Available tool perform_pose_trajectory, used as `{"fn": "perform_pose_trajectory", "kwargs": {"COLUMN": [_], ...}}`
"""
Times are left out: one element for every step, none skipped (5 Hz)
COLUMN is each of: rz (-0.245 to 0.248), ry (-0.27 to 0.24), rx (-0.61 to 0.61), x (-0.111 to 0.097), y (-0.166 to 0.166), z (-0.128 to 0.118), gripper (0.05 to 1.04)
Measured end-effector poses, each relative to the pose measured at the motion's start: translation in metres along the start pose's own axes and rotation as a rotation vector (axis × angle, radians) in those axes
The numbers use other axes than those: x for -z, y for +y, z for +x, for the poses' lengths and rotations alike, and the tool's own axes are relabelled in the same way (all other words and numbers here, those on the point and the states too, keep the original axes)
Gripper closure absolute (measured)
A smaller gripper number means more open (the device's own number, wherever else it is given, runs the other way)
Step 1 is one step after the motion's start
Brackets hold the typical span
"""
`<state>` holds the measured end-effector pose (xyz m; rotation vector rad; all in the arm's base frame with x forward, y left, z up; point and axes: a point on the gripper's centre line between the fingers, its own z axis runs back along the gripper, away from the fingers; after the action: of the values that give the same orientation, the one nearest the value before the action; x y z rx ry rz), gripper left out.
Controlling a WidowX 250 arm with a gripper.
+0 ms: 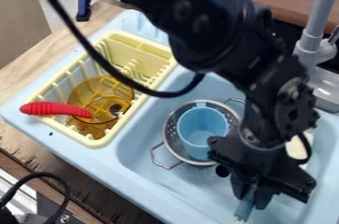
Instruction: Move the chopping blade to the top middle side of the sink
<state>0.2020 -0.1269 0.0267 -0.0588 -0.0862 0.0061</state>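
Observation:
Low over the right part of the light blue sink [149, 171] hangs my black gripper [253, 199], its tips toward the lower edge of the view. It is shut on a narrow teal piece, which looks like the chopping blade [245, 207]. This piece slants down and slightly left from the gripper, with a paler end near the bottom of the view. The upper part of the piece is hidden by the gripper, and my arm covers much of the sink's right and upper side.
Left of the gripper, a metal colander [171, 141] holds a blue cup [202, 130]. A yellow dish rack [99, 141] at the left holds an amber pot [99, 94] with a red handle [56, 109]. A grey faucet [312, 34] stands upper right; a cream item [296, 149] lies behind the gripper.

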Motion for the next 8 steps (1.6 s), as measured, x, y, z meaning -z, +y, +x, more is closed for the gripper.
{"fn": "perform_pose_trajectory", "kwargs": {"rz": [-0.033,-0.053,-0.054,-0.040,-0.013,-0.006,0.000,-0.003], "ry": [0.007,0.026,0.013,-0.011,0.020,0.015,0.006,-0.028], "rx": [0.001,-0.010,-0.040,-0.108,-0.217,-0.314,-0.359,-0.405], "x": [-0.014,-0.026,-0.036,-0.043,-0.045,-0.052,-0.052,-0.054], "y": [-0.003,-0.002,0.002,0.011,0.028,0.042,0.054,0.060], "z": [0.001,-0.004,-0.003,0.002,0.003,0.015,0.019,0.027], "gripper": [0.872,0.872,0.872,0.872,0.872,0.872,0.872,0.872]}}
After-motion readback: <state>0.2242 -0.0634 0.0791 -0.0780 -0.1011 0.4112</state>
